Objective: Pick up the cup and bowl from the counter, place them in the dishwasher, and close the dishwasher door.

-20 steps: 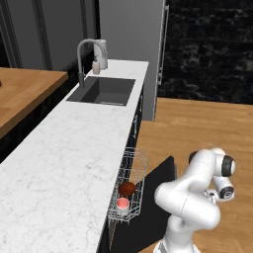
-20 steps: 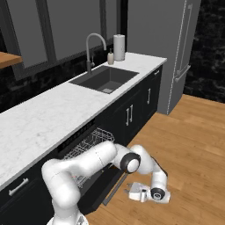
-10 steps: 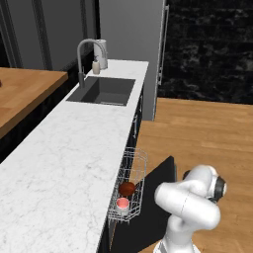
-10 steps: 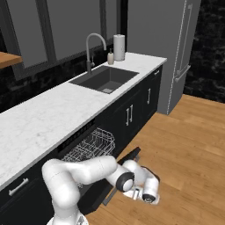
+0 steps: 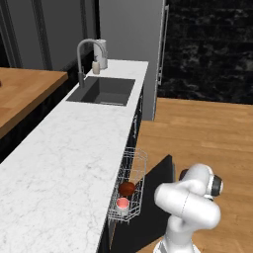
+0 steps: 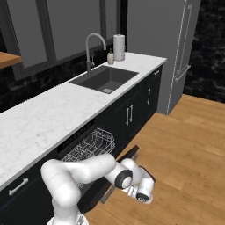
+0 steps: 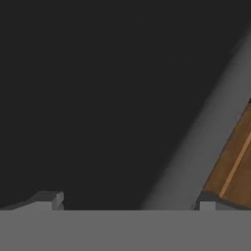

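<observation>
The dishwasher's wire rack (image 5: 132,184) is pulled out under the counter (image 5: 64,163). In it sit the dark reddish-brown bowl (image 5: 126,188) and, just in front of it, the cup (image 5: 122,203) with its pinkish-red inside. The black dishwasher door (image 5: 159,193) hangs partly raised beside the rack. My gripper (image 7: 127,202) is open, low and close against the door's dark outer face (image 7: 98,98), with nothing between its fingertips (image 7: 47,198). In the right base view the gripper (image 6: 144,194) is by the door's free edge (image 6: 133,153), just above the floor.
A sink (image 5: 102,91) with a faucet (image 5: 88,49) is set into the counter's far end. A tall grey fridge (image 6: 176,48) stands beyond it. A brown wooden top (image 5: 24,89) lies at left. Wooden floor (image 5: 212,138) spreads to the right of the door.
My arm has folded in and brought the hand from out over the floor up close to the door's outer face. Cup and bowl stay in the rack.
</observation>
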Controlling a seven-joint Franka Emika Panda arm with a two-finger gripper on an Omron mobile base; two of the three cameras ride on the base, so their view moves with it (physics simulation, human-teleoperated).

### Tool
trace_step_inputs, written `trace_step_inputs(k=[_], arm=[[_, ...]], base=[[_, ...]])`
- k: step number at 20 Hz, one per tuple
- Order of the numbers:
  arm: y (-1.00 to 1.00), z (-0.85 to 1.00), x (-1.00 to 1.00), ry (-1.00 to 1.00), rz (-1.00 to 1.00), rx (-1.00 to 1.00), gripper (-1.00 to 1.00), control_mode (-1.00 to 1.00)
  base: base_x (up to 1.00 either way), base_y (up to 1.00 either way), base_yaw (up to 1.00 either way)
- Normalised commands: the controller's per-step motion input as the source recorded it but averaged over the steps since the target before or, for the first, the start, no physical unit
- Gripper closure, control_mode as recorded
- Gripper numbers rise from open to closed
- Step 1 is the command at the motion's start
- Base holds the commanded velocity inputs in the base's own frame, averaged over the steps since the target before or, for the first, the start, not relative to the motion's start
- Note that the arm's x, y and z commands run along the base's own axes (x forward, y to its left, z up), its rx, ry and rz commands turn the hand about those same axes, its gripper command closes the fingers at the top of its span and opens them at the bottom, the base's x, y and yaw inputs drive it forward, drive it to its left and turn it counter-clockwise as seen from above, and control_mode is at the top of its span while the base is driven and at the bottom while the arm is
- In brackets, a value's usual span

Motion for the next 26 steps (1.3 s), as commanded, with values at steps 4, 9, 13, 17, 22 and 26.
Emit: trace_step_inputs(k=[4, 9, 13, 17, 22, 26], arm=[[0.96, 0.39, 0.34, 0.09, 0.00, 0.12, -1.00, -1.00], [1.00, 0.64, 0.42, 0.05, 0.00, 0.06, -1.00, -1.00], [1.00, 0.68, 0.46, 0.06, 0.00, 0.02, -1.00, -1.00], [1.00, 0.67, 0.49, 0.05, 0.00, 0.00, -1.00, -1.00], [1.00, 0.60, 0.48, 0.07, 0.00, 0.00, -1.00, -1.00], [1.00, 0.46, 0.48, 0.10, 0.00, 0.00, -1.00, -1.00]], base=[[0.00, 0.00, 0.00], [0.00, 0.00, 0.00], [0.00, 0.00, 0.00], [0.00, 0.00, 0.00], [0.00, 0.00, 0.00], [0.00, 0.00, 0.00]])
